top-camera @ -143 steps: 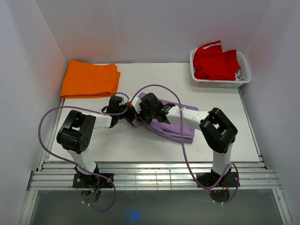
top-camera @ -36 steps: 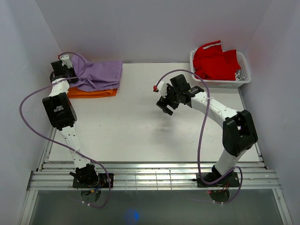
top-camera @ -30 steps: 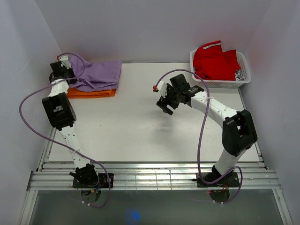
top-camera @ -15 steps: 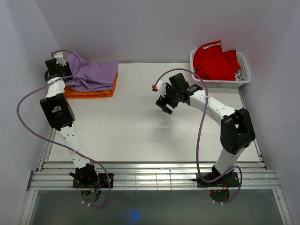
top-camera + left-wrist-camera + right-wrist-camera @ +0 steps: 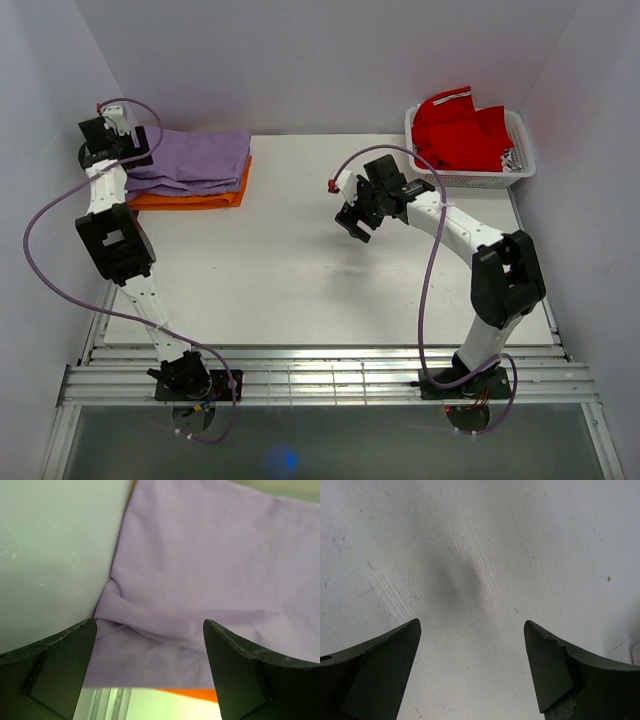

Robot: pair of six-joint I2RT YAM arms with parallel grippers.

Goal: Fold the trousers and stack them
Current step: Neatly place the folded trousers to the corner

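Lilac trousers (image 5: 195, 160) lie folded atop the orange garment (image 5: 190, 199) at the tabletop's (image 5: 300, 290) far-left corner; left gripper (image 5: 150, 630) and right gripper (image 5: 472, 625) both gape, empty.

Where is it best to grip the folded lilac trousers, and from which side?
Probably the creased left edge of the trousers, coming from the left like the open left gripper: the layers bunch there, above the orange garment.
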